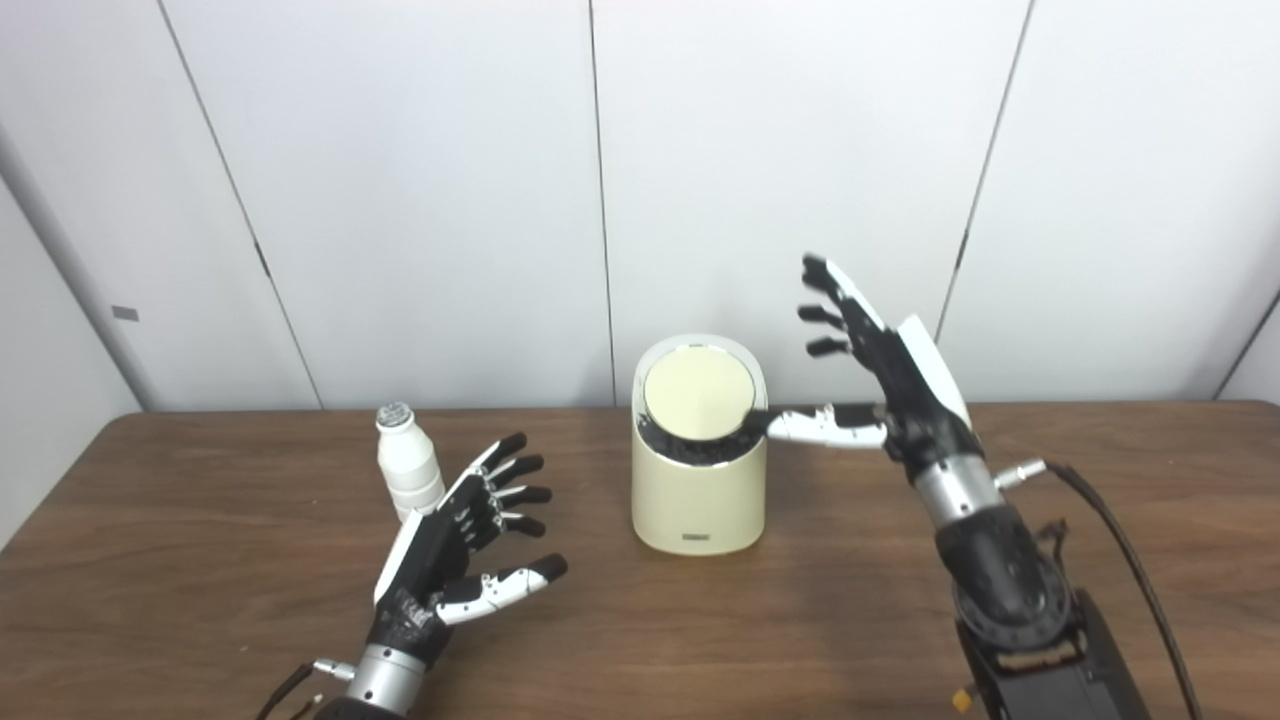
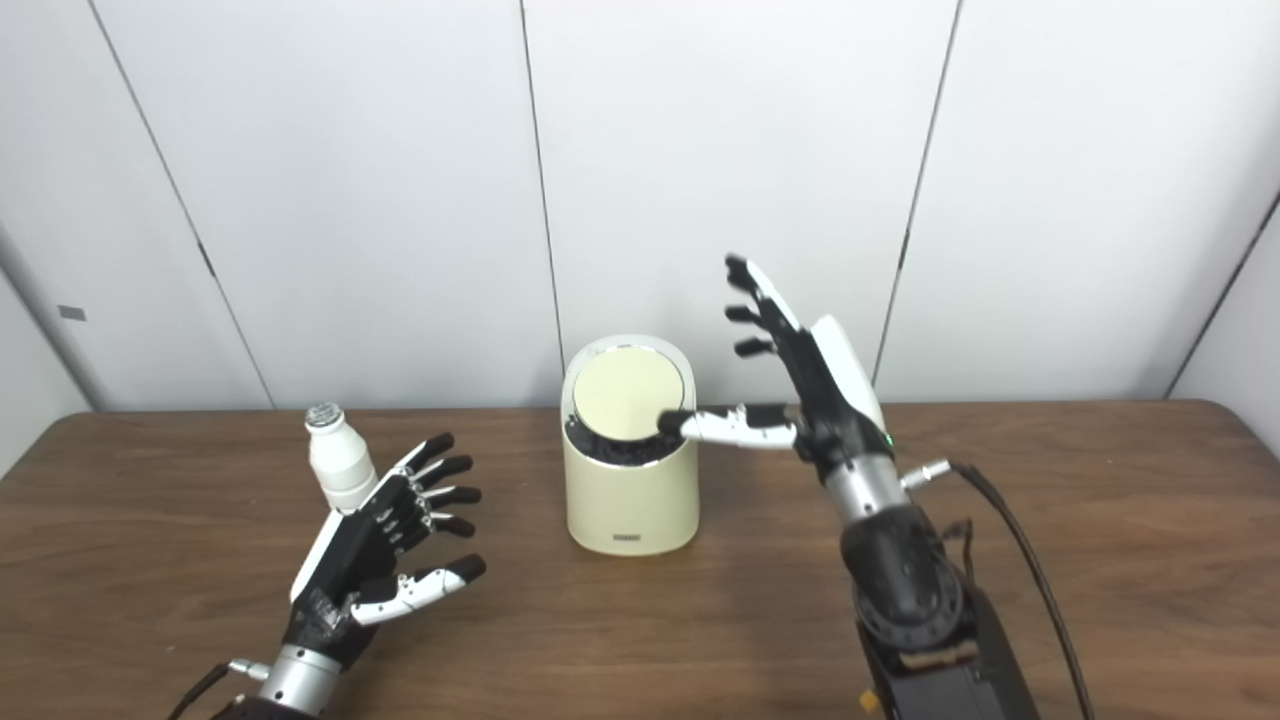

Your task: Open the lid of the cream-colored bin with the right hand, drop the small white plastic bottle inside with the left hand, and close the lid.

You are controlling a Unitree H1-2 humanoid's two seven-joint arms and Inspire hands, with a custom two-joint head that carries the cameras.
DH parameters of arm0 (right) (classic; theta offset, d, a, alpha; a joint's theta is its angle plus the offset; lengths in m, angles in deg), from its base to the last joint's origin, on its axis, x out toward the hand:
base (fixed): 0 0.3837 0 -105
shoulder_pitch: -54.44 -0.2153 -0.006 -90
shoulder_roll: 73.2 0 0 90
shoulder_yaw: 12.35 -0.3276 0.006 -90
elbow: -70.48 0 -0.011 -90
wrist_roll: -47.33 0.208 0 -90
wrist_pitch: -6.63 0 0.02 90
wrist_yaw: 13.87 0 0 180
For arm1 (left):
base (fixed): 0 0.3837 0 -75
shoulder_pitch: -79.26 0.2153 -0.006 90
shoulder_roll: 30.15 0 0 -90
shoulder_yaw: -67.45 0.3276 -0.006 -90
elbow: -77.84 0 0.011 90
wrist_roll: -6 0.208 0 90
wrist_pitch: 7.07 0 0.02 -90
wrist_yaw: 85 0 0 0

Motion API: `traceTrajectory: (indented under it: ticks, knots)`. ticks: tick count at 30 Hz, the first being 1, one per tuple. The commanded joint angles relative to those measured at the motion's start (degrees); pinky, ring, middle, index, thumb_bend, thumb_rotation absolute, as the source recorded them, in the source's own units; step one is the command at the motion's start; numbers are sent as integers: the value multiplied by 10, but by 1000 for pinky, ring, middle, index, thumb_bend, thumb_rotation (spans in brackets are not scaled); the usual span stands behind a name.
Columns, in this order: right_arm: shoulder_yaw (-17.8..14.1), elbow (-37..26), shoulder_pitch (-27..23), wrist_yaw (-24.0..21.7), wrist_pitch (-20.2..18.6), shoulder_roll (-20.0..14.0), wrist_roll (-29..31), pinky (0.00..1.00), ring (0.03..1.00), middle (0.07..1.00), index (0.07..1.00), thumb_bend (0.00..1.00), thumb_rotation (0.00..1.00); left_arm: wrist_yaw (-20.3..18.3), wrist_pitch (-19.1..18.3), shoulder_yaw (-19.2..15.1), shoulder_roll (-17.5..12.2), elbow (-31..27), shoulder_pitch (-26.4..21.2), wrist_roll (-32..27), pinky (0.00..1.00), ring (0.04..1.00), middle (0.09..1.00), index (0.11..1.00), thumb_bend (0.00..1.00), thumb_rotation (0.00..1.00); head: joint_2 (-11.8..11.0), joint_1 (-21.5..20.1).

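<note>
My right hand [image 1: 890, 395] spread wide, holding nothing, thumb tip at the bin [image 1: 698, 490] lid [image 1: 697, 392] rim; left hand [image 1: 465, 545] open, empty; bottle [image 1: 408, 472] upright left of bin; likely light, smooth; grasp around its body.

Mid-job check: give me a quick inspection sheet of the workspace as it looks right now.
Surface: brown wooden table, no spills seen.
Job's things: cream-colored bin upright at centre, lid closed with a shiny dark rim at its front edge; small white plastic bottle upright, left of the bin.
Clutter: nothing seen.
Hands: left hand open, beside the bottle, not holding it; right hand open, thumb tip at the lid's right rim.
Cables: black cable trailing from the right wrist over the table; a thinner one at the left wrist.
Surroundings: white panelled wall behind.
</note>
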Motion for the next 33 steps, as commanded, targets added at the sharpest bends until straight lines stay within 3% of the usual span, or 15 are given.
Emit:
traceTrajectory:
  ticks: [1,6,16,22,27,33]
  knots:
    - [6,-5,-44,-1,-10,-3,-18,734,885,964,993,879,341,-4,18,3,-1,10,-2,-2,615,753,851,927,715,74,0,0]
    - [20,23,-88,2,-35,1,-43,726,889,954,997,894,294,-3,18,6,-1,8,-1,1,616,758,852,927,716,83,1,2]
    - [35,60,-114,24,-36,13,-79,579,858,974,1000,899,216,1,19,7,3,11,-4,5,613,757,849,927,719,100,0,1]
    - [47,85,-114,31,-27,11,-93,580,834,967,1000,929,253,0,20,7,5,13,-5,3,615,759,850,924,723,105,0,4]
    - [55,106,-115,36,-9,8,-95,596,804,921,1000,936,227,-3,21,8,5,13,-6,1,619,764,857,927,723,103,0,6]
    - [63,122,-118,34,-2,7,-93,730,919,981,1000,956,244,-1,18,9,7,8,-4,3,616,758,854,927,721,98,3,10]
